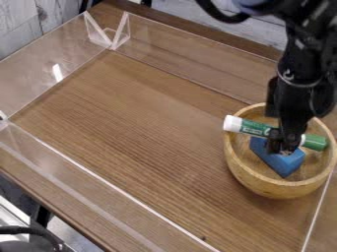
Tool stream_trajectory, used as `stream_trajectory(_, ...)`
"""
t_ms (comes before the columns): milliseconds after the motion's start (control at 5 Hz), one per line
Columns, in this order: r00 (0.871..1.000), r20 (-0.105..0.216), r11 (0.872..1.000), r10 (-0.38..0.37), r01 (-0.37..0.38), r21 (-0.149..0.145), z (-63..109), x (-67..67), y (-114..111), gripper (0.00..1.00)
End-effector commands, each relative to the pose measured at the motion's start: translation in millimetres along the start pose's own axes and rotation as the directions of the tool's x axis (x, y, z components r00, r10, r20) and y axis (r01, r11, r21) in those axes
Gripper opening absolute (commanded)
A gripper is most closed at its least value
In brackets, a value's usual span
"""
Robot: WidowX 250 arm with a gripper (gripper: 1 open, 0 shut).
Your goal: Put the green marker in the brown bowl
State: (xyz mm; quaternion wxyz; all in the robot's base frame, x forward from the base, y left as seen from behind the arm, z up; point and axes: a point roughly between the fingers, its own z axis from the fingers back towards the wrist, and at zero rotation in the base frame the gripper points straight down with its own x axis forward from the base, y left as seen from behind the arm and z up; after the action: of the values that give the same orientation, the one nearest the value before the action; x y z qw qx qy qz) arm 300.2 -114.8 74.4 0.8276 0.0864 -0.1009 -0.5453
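From where I stand, the black gripper (298,126) is reaching down from the upper right over the brown bowl (241,175), and its jaws are open, the dark fingers spread apart with nothing clamped between them that I can see. The green marker (251,127) is at the bowl, lying across the upper part of its opening. Its plain white end points left and sits at the bowl's left rim, a little proud of it, while the dark green cap (314,142) points right, toward the far side of the bowl. White lettering runs along the green barrel, partly hidden by the gripper. Just below the marker, on the side nearer the bottom of the view, a blue rectangular block (278,160) rests inside the bowl, tilted. I can't tell whether the marker is actually touching the block. The bowl itself is round, shallow and light tan, with a thick rim, and it stands toward the right side of the brown wooden table (132,123). Clear see-through edging (99,207) runs along the table's lower left side. Up at the upper left there's a clear, angular plastic bracket (108,30) near the table's far edge, well apart from the bowl. Down in the lower left corner, some black cables (30,233) curve beside the table.
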Motion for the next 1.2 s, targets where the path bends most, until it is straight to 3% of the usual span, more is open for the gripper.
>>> stream_trajectory(0, 0.999, 0.034, 0.999, -0.012, 0.01, 0.038, 4.4, 7.3, 5, 1.0)
stream_trajectory(200, 0.999, 0.03, 0.999, -0.013, 0.012, 0.039, 1.9, 7.6, 5, 0.0)
stream_trajectory(1000, 0.998, -0.012, 0.997, -0.057, 0.057, 0.048, 26.2, 8.1, 15, 0.0)
